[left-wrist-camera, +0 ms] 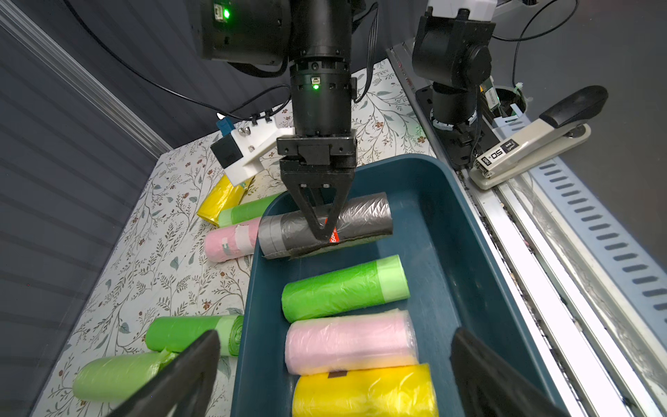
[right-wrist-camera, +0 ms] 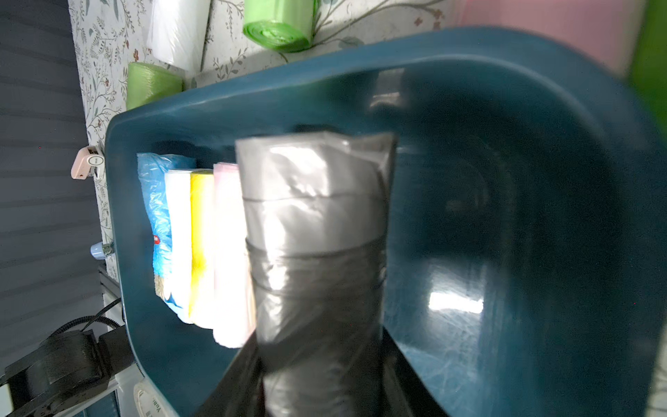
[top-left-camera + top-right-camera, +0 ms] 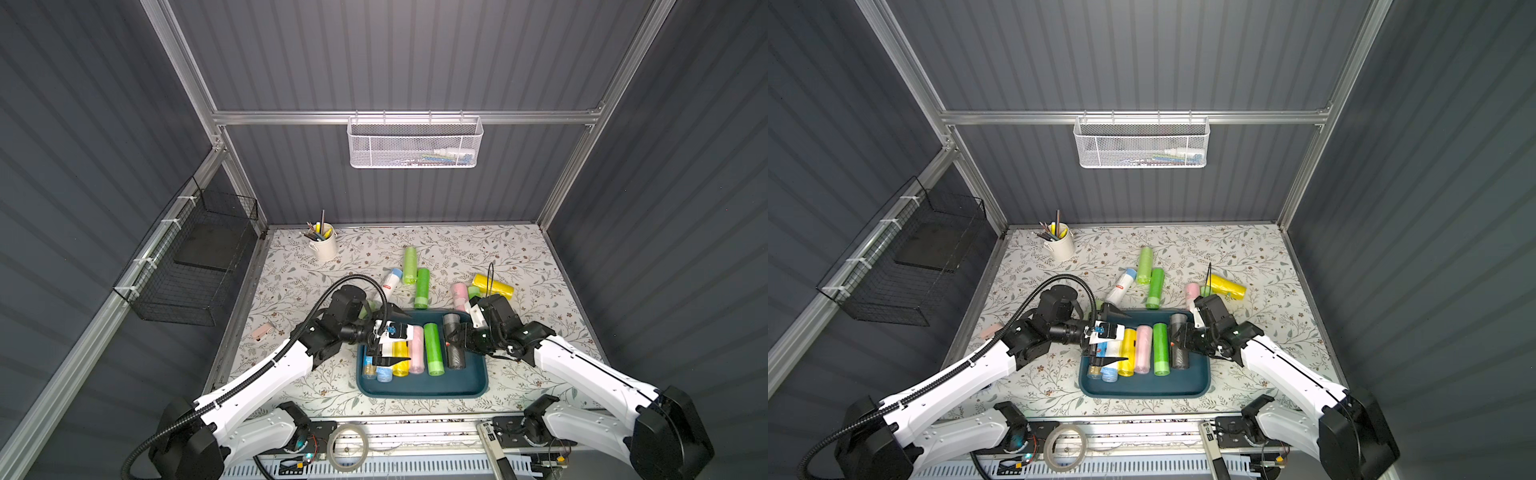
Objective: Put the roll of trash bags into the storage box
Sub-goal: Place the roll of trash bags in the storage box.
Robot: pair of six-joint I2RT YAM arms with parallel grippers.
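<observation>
The storage box (image 3: 422, 390) (image 3: 1142, 384) is a dark teal tray at the table's front centre. Several rolls lie side by side in its left half: blue, white, yellow (image 1: 364, 393), pink (image 1: 350, 343) and green (image 3: 432, 349). My right gripper (image 3: 452, 337) (image 3: 1177, 338) (image 1: 325, 231) (image 2: 319, 361) is shut on a grey roll of trash bags (image 3: 456, 353) (image 1: 368, 213) (image 2: 314, 216), holding it low inside the box, right of the green roll, with its far end at the rim. My left gripper (image 3: 395, 336) (image 3: 1115, 336) (image 1: 335, 346) hangs open over the box's left rolls, holding nothing.
Loose rolls lie behind the box: four green (image 3: 409, 259) (image 3: 422, 286), a white-and-blue one (image 3: 390, 282), pink (image 3: 459, 295) and yellow (image 3: 492, 284). A pencil cup (image 3: 323, 245) stands back left. A white mesh basket (image 3: 415, 143) and a black wire basket (image 3: 195, 266) hang on the walls.
</observation>
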